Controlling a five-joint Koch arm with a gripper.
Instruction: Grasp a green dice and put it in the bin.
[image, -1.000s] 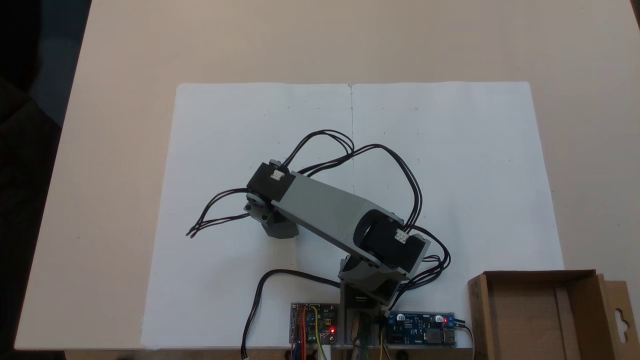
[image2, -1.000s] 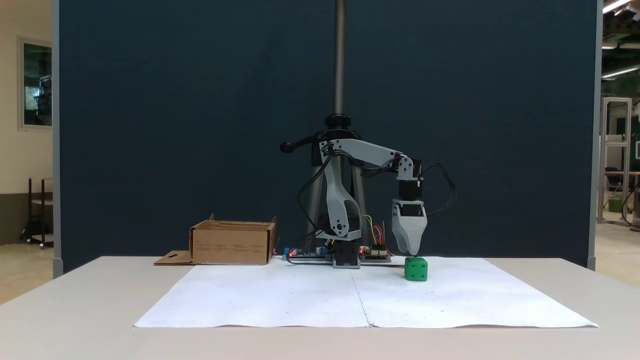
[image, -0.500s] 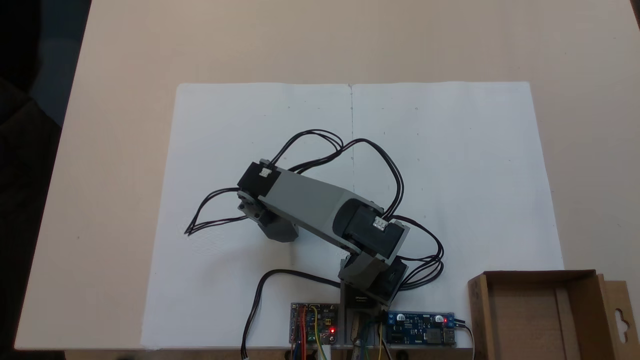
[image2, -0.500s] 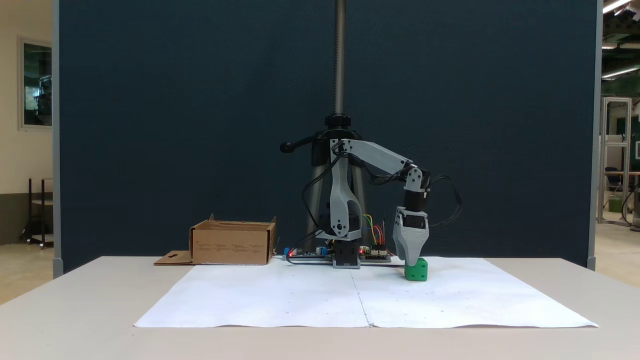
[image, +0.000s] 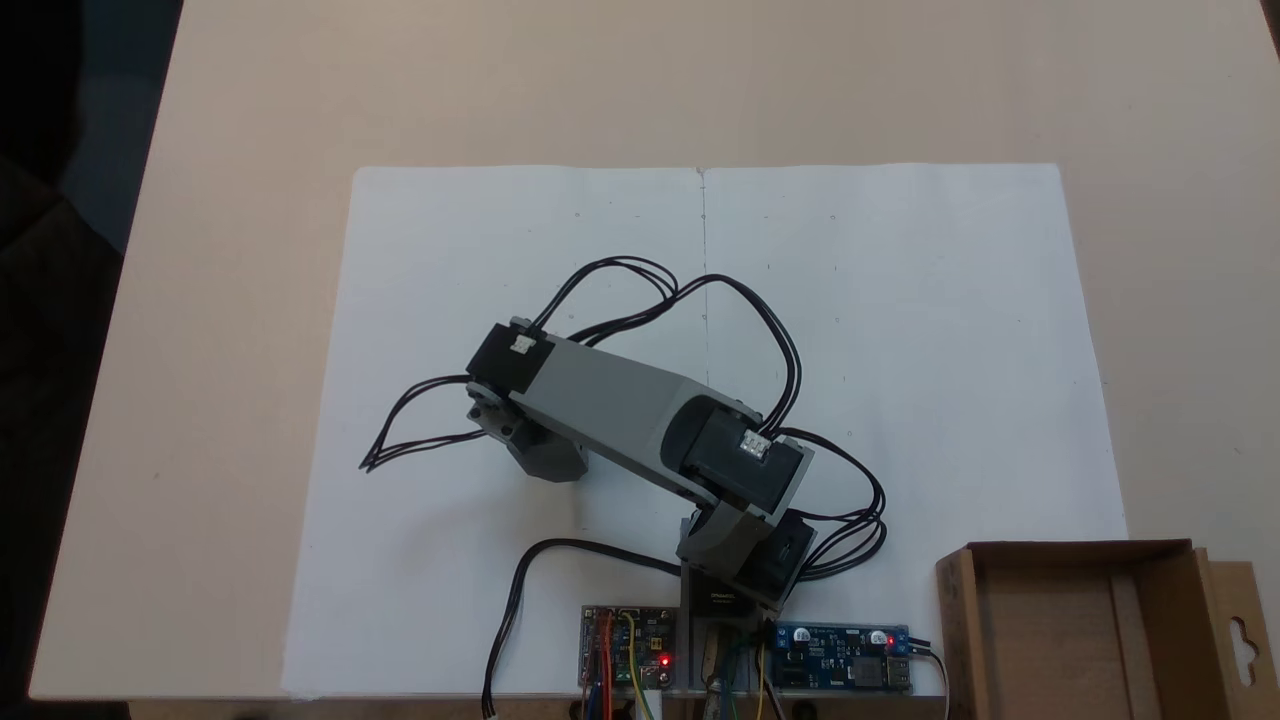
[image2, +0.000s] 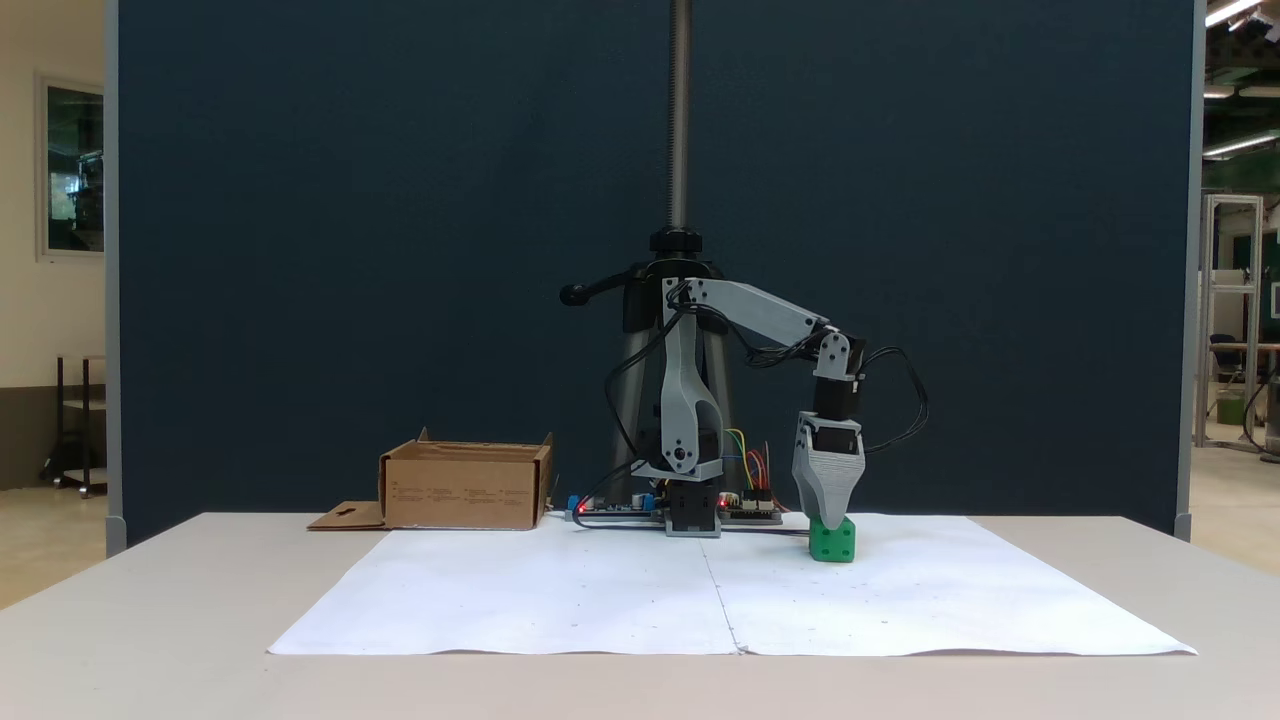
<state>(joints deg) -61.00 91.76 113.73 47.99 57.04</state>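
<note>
Top-down fixed view: my own forearm and wrist block the gripper tip, and the green dice can't be seen under them. The bin (image: 1085, 625) sits at the bottom right there, cut off by the lower frame edge, hang-hole flap on its right side.

Front fixed view: my gripper (image2: 828, 515) points straight down, tip on the top of the green dice (image2: 833, 540). The jaws line up one behind the other from this camera, so I see a single grey wedge. Can't tell how far apart my fingers are, or whether they have any grip on the cube. Tip appears to overlap the upper left part of the dice; contact looks likely but I can't confirm it.

Dice sits on the white paper (image2: 900, 600), to the right of my base in the front view. The bin (image2: 465, 487) is well apart from it, far left in that view, on the table (image2: 150, 600) just beside the paper's back corner.

Versus a second ago: I've come down. Back then the tip hovered just above the dice with the whole cube showing; now it covers part of the top. Elbow moved right in the front view, wrist shifted slightly outward. Dice hasn't moved. Bin unchanged.
</note>
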